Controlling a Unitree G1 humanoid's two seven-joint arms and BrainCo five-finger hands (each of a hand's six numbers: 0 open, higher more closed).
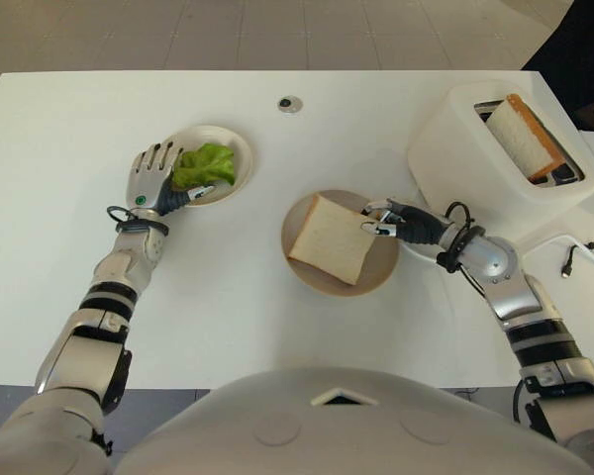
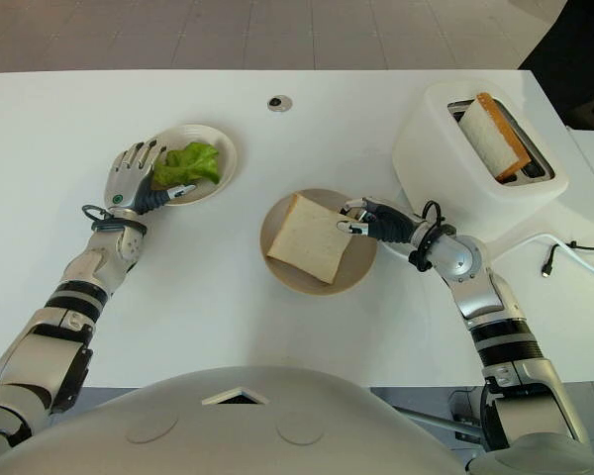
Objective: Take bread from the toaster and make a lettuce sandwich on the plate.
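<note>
On the centre plate [image 1: 381, 265] lies one bread slice [image 1: 329, 239], corner pinched by the right hand [image 1: 406, 223]; left hand [image 1: 150, 178] open against lettuce [image 1: 210, 163] (second slice [image 1: 520, 134] in toaster [image 1: 455, 163]).

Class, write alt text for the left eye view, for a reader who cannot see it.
The robot's right hand pinches the corner of a bread slice lying on a tan plate. Its left hand lies open beside lettuce in a dish; another slice stands in the toaster.
</note>
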